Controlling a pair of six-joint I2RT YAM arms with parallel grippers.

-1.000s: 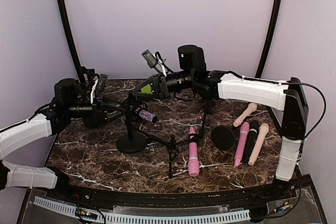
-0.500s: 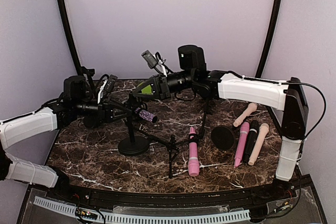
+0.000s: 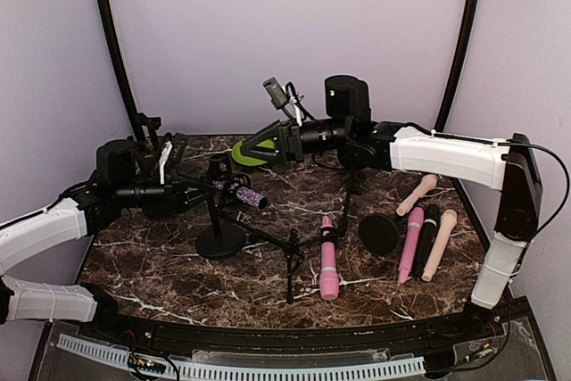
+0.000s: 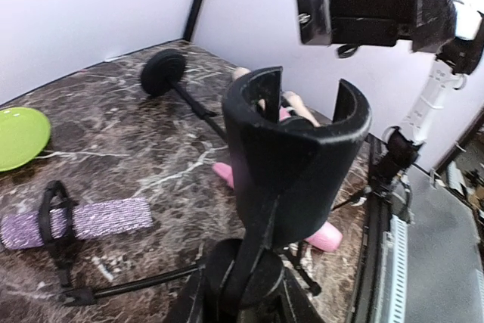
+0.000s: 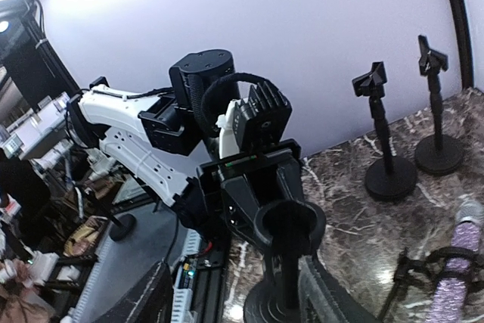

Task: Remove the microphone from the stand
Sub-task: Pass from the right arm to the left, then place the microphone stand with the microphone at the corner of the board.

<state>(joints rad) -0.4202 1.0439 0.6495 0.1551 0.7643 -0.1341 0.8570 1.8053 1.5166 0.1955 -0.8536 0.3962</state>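
Below the clip (image 4: 291, 141), my left fingers (image 4: 198, 304), mostly cut off, are clenching the stand (image 4: 246, 262); my right fingers (image 5: 147, 296) are hanging released over the marbled tabletop (image 3: 161, 260), lilac walls (image 3: 285, 33) surrounding.

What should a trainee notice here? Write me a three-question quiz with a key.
1. True or false: the clip topping the stand holds a microphone.
2. The plate is: A red, B green, C blue.
3. Which gripper has its fingers spread wide?
Key: 1 false, it is empty. 2 B. 3 The right gripper.
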